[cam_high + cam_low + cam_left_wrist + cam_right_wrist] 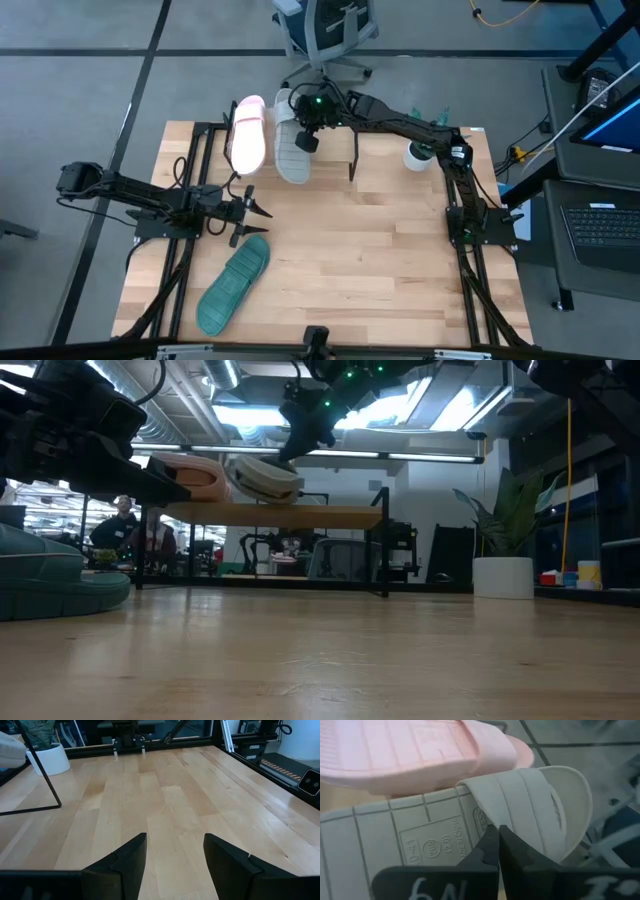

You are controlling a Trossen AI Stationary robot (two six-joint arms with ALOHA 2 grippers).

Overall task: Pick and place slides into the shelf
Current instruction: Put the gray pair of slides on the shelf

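The shelf stands at the table's far edge on thin black legs. The pale pink slide and the grey slide lie side by side on its plank, the grey one tipped. My right gripper is over the grey slide's far half, fingers shut. The teal slide lies flat on the table near the near-left corner. My left gripper hovers open above the table, just far of the teal slide, touching nothing. My right gripper has its shut fingertips where the grey slide's strap edge meets the sole, coming from above. The fingers themselves hide the spot, so how much lies between them cannot be told. The slide rests tipped on the shelf plank, beside the pink one.
A white pot with a plant stands at the table's far right. An office chair is beyond the far edge. A person shows in the room behind. Bare wooden tabletop spreads across the middle and right.
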